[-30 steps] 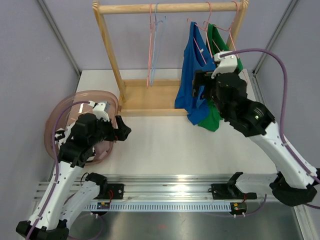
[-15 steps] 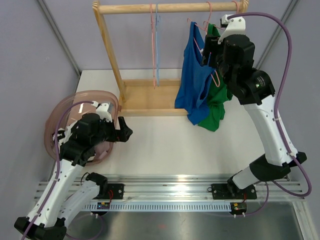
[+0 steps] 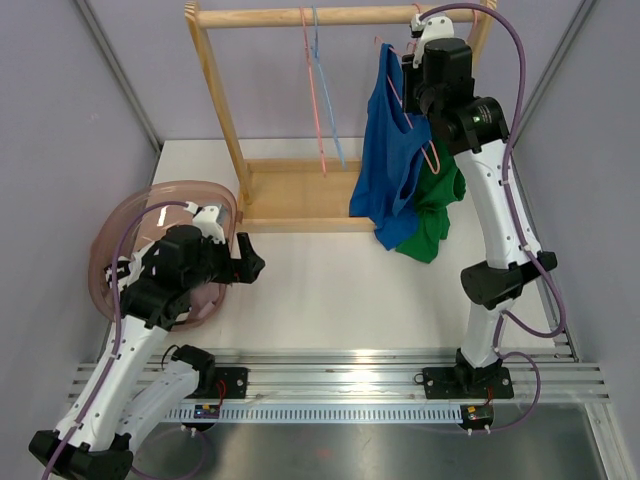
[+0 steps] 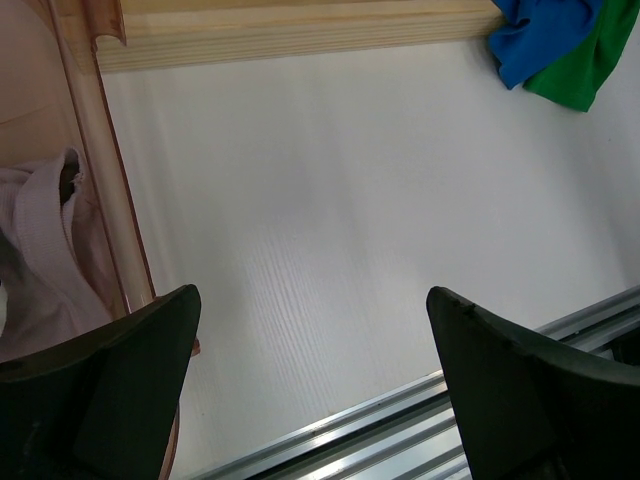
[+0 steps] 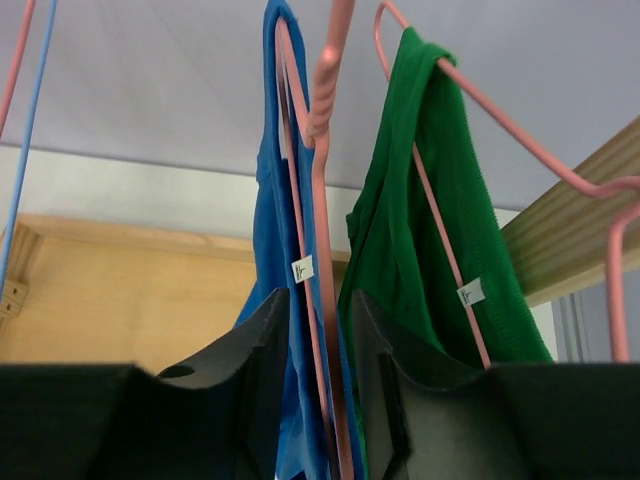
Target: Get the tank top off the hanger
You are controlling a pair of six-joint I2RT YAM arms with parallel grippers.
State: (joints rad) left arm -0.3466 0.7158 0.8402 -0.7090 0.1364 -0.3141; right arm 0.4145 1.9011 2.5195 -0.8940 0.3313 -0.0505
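Observation:
A blue tank top hangs on a pink hanger from the wooden rack's rail. A green tank top hangs on a second pink hanger just to its right. My right gripper is raised to the shoulders of the blue top. Its jaws stand narrow, closed in on the pink hanger's neck and the blue strap. From above, the right gripper sits just under the rail. My left gripper hangs open over the bare table beside the basket, holding nothing.
Two bare hangers, one pink and one blue, hang slanted at the rail's middle. The rack's wooden base lies on the white table. A clear pink basket with pale cloth inside stands at the left.
My right arm has moved level from in front of the tops toward the rail, and its jaws have narrowed onto the blue top's hanger. The bare hangers have swung right. The left arm is still.

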